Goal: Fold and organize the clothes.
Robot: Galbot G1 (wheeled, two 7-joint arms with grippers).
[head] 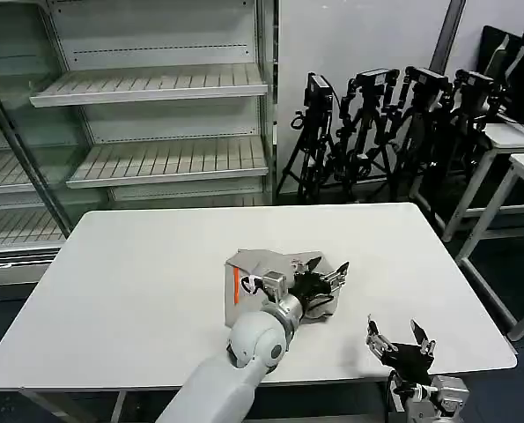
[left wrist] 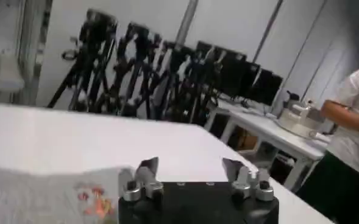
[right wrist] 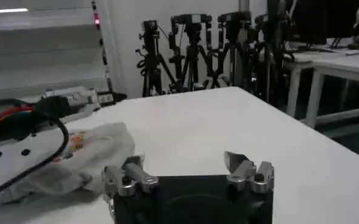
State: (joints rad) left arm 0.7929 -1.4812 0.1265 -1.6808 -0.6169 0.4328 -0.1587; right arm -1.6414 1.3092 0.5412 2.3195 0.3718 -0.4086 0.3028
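A light grey T-shirt (head: 266,269), folded into a compact bundle with its orange neck label showing, lies near the middle of the white counter (head: 138,282), slightly toward the front. The left tool (head: 332,280) rests over the shirt's right edge with its fingers spread, and the left arm crosses the shirt's front part, hiding some of the fabric in the head view. In the left wrist view the multicoloured chest print (left wrist: 94,204) sits just beside the tool's fingers. The right tool (head: 401,339) hovers near the counter's front right corner, well apart from the shirt, fingers spread and holding nothing. Behind the counter stand white shelves (head: 156,123), and a cluster of black tripods (head: 376,123) stands to the right, near further white tables (head: 521,150).
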